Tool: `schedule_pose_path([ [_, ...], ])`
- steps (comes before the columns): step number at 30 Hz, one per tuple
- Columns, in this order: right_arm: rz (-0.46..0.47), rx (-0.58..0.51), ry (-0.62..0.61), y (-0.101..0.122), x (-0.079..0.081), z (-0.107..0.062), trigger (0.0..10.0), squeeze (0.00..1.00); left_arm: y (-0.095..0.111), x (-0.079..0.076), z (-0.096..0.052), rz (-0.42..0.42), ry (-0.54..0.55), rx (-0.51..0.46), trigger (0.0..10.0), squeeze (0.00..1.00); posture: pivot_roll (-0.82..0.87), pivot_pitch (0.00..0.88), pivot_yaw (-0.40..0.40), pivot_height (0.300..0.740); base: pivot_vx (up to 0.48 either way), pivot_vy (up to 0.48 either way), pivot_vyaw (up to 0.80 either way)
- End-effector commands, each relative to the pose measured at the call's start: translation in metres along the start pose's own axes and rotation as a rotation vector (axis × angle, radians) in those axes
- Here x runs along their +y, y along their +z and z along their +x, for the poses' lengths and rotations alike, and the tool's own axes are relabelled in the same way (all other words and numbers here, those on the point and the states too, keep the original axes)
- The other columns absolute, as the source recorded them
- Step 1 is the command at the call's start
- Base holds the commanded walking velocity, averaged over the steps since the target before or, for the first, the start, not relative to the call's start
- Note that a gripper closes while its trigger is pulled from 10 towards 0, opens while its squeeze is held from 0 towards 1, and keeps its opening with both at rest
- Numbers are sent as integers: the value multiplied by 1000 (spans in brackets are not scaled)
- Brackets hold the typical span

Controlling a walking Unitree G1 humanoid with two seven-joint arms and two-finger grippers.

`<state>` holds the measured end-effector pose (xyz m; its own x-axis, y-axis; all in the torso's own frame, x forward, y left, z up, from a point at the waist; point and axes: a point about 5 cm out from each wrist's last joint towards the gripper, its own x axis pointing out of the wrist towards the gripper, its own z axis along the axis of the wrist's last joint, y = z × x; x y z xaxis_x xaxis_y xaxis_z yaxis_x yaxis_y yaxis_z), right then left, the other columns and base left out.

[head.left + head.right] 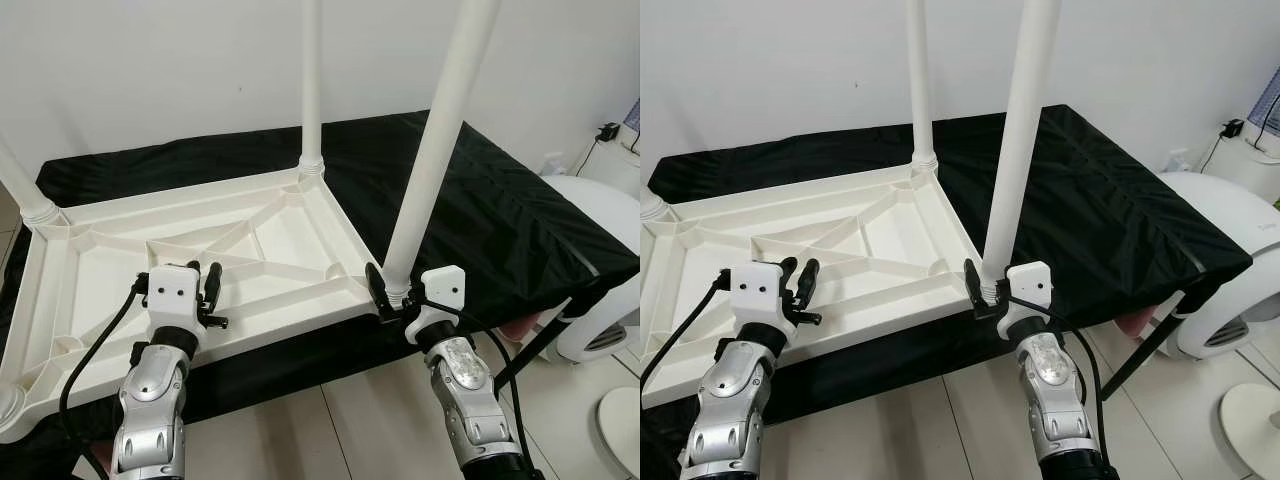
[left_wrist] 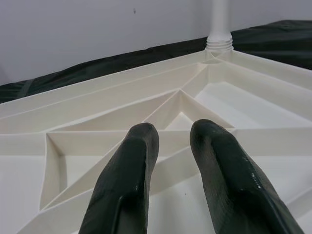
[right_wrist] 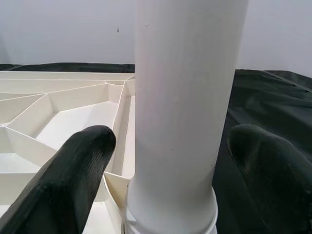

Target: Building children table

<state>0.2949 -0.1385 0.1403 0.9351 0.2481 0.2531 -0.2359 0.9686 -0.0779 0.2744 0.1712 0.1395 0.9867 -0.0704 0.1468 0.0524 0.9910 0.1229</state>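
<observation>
A white plastic table top lies upside down on a black-covered surface, its ribbed underside facing up. White legs stand upright from it: one at the far right corner, one at the near right corner, one at the far left. My right gripper straddles the base of the near right leg, a finger on each side with small gaps, open. My left gripper hovers just over the ribs near the front edge, fingers slightly apart and holding nothing.
A rounded white appliance stands on the right beside the covered surface, with another white round object on the tiled floor. A black support leg slants down under the right corner. A white wall stands close behind.
</observation>
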Motion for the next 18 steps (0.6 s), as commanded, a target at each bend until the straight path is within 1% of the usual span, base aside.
schedule_pose_path([
  [1, 9, 6, 2, -2, 1, -2, 10000, 0, -2, -7, -4, -46, 157, 2, 10000, 0, -45, 32, 24, 740, 0, 0, 0],
  [3, 8, 7, 2, -2, 1, -2, 10000, 0, -2, -7, -5, -44, 156, 2, 10000, 0, -45, 32, 24, 740, 0, 0, 0],
  [6, 20, 15, 6, -3, 2, -3, 10000, 0, -1, -15, -4, -92, 87, -17, 10000, 0, -49, 27, 15, 740, 0, 0, 0],
  [8, 24, 21, 11, -4, 2, -4, 10000, 0, 0, -16, -3, -92, 67, -30, 10000, 0, -51, 23, 11, 740, 0, 0, 0],
  [14, 16, 26, 11, -4, 1, -5, 10000, 0, 2, -18, -1, -94, 59, -38, 10000, 0, -51, 21, 11, 740, 0, 0, 0],
  [15, 10, 26, 7, -5, 0, -5, 10000, 0, 3, -20, -1, -111, 39, -49, 10000, 0, -50, 14, 11, 740, 0, 0, 0],
  [18, 10, 24, 3, -5, 1, -4, 10000, 0, 4, -22, -2, -125, 13, -60, 10000, 0, -44, 11, 9, 740, 0, 0, 0],
])
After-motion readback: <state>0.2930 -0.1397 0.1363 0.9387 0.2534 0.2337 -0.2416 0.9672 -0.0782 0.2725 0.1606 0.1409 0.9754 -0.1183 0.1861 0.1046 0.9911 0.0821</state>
